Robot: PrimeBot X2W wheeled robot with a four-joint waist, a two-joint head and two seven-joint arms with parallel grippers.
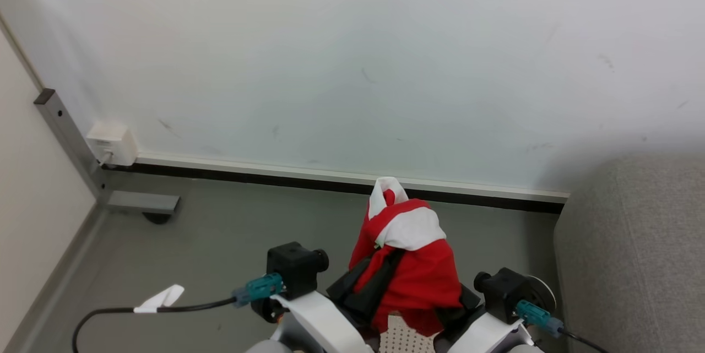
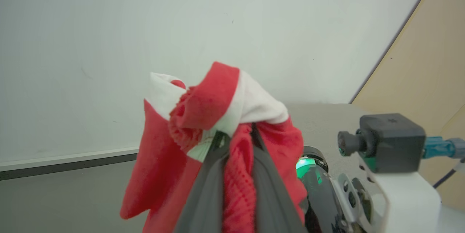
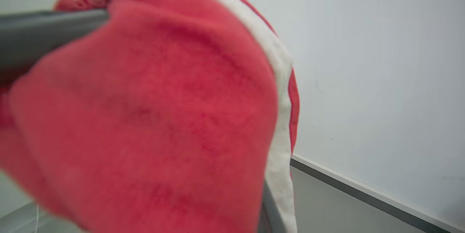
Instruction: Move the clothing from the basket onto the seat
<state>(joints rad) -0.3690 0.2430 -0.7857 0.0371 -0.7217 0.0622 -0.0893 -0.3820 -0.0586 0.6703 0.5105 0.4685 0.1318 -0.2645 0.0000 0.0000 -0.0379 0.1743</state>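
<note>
Above the basket (image 1: 405, 340), the head view shows the red-and-white garment (image 1: 410, 248) lifted, grey sofa (image 1: 633, 254) at your right. Left wrist: the left gripper (image 2: 237, 136) pinches its folds. Right wrist: the right gripper (image 3: 265, 209) is closed beneath cloth, catch unclear, so swing across slowly.

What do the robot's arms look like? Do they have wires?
The left arm and right arm are white. Each carries a black boxy camera with a teal plug. A black cable with a white tag trails from the left one. The fingers are long and dark grey.
</note>
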